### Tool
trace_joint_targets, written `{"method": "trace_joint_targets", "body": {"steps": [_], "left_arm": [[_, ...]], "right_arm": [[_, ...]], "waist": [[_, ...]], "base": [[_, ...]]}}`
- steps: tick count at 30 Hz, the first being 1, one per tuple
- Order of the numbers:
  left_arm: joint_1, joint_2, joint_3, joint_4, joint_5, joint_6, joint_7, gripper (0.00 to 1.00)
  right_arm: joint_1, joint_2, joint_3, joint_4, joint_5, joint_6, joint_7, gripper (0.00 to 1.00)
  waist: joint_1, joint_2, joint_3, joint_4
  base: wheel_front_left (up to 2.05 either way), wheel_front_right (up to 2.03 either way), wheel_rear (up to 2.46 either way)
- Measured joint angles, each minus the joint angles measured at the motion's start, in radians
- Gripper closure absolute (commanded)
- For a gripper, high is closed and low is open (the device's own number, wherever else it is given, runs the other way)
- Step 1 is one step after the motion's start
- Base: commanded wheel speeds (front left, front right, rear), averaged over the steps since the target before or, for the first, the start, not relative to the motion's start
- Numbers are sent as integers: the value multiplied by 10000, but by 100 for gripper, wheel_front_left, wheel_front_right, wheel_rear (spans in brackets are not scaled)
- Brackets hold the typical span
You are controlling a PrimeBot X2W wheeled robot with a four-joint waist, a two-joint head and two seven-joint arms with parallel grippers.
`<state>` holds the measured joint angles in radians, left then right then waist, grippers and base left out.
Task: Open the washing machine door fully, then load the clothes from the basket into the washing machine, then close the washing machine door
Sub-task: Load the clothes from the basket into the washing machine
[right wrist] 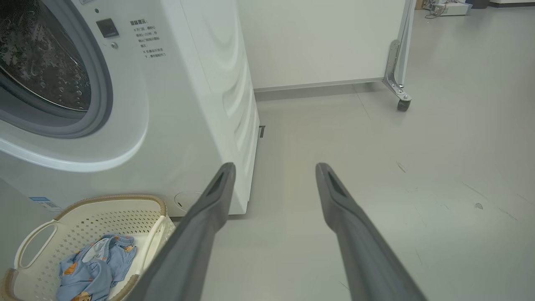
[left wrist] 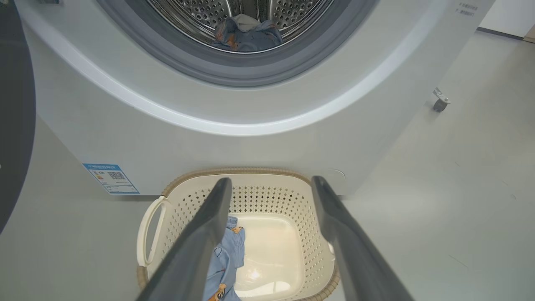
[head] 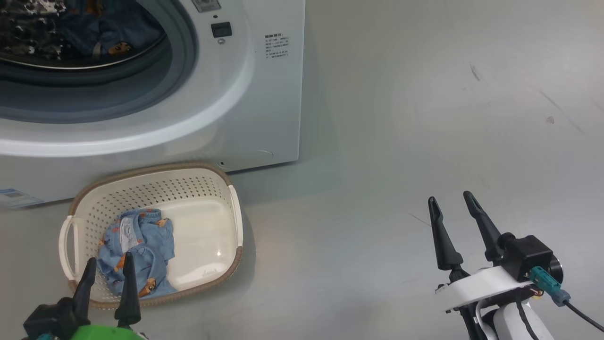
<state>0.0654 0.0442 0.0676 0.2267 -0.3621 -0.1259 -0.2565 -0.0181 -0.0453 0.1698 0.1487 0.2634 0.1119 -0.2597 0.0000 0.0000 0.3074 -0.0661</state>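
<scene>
- White washing machine [head: 264,94] stands on the floor with its mouth uncovered. A dark curved slab at the left edge of the left wrist view looks to me like the washing machine door [left wrist: 14,125], swung wide.
- Inside, the steel drum [left wrist: 196,12] holds a blue printed piece [left wrist: 246,37] lying near its front lip.
- The cream basket [head: 155,182] sits on the floor just in front of the washer's base.
- A blue garment [head: 141,255] with bear prints lies bunched in the basket's near left corner. The right half of the basket is bare.
- The left gripper [head: 108,262] hangs over that heap, fingers spread wide and empty.
- The right gripper [head: 449,198] is equally wide and empty, over bare floor well to the right of the basket.
- Were it my call, the left gripper should sink straight down so its fingers straddle the thickest fold, away from the basket wall. It should pinch deep, lift clear of the rim, then carry the cloth past the grey gasket [left wrist: 234,73] before letting go.
</scene>
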Motion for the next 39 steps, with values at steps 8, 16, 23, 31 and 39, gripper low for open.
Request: {"method": "trace_joint_targets", "body": {"steps": [8, 16, 23, 31, 39], "left_arm": [[-1317, -6, -153, 640, 19, 0, 0, 0], [-2651, 100, -65, 1388, 15, 0, 0, 0], [-3925, 545, 0, 1969, 17, 0, 188, 0], [-5193, 1206, 123, 2826, 360, 267, 844, 0], [-6499, 1739, -12, 3825, 1005, 913, 1639, 0]], "right_arm": [[-608, 0, 146, -190, 96, 0, 0, 0], [-1180, 0, 326, -382, 251, -4, 0, 0], [-1605, -4, 483, -571, 430, -15, 0, 0], [-2014, -4, 564, -805, 619, -174, 0, 0], [-2593, -6, 759, -920, 692, -180, 0, 0]], "waist": [[1, 0, 1262, -208], [1, 0, 2402, -419], [2, 0, 3402, -654], [2, 0, 4550, -943], [1, 0, 5625, -1124]], "base": [[0, 0, 0], [0, 0, 0], [0, 0, 0], [0, 0, 0], [0, 0, 0]]}}
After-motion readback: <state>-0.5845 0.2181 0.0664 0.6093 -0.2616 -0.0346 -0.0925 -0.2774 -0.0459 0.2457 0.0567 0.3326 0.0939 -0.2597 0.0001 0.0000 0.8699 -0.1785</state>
